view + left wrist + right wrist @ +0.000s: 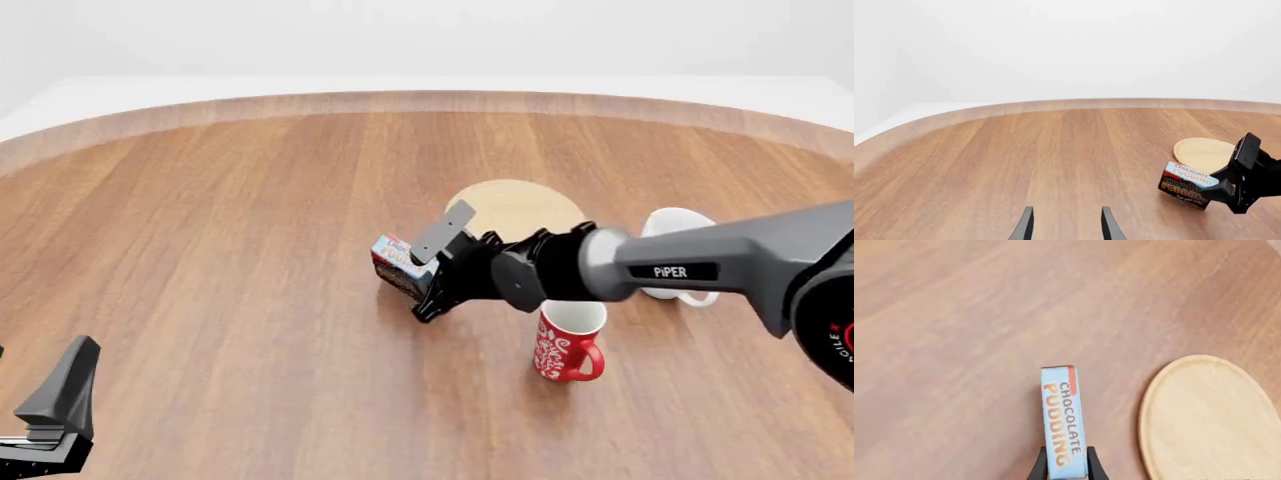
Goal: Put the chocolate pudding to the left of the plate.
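Observation:
The chocolate pudding (392, 262) is a small carton with a brown front and a light blue top. It sits tilted between the fingers of my right gripper (422, 288), which is shut on it, just left of the plate (518, 208). I cannot tell whether it rests on the table or hangs just above it. The right wrist view shows the carton's top (1062, 415) edge-on between the fingers, with the tan wooden plate (1211, 415) beside it. The left wrist view shows the pudding (1186, 182), the plate (1204, 152) and the right gripper (1219, 190). My left gripper (1066, 222) is open and empty, far from them.
A red patterned mug (567, 345) stands under the right arm, nearer than the plate. A white mug (681, 265) stands right of the plate, partly hidden by the arm. The left gripper (54, 410) shows at the front view's near left corner.

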Robot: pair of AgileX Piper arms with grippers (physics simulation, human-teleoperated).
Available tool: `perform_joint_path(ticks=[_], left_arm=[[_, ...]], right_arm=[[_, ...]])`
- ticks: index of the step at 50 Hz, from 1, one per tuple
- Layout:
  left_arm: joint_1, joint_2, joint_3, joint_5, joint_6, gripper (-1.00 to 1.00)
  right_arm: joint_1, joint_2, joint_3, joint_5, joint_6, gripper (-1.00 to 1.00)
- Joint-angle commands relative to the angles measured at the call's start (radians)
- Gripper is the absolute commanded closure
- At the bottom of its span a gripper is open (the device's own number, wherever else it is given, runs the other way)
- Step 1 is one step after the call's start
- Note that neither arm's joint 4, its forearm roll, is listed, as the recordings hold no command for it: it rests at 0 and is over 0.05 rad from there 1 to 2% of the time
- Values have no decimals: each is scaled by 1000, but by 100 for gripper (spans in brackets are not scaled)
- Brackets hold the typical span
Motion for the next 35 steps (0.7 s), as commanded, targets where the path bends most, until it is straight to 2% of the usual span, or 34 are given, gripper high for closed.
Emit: perform_joint_path(ticks=[1, 13, 35], left_arm=[[0, 0, 0, 0, 0, -100], [0, 0, 0, 0, 0, -100], [0, 0, 0, 0, 0, -100]], right_arm=[[21, -61, 42, 0, 25, 100], [36, -137, 44, 37, 26, 100], [-7, -117, -165, 186, -53, 100]])
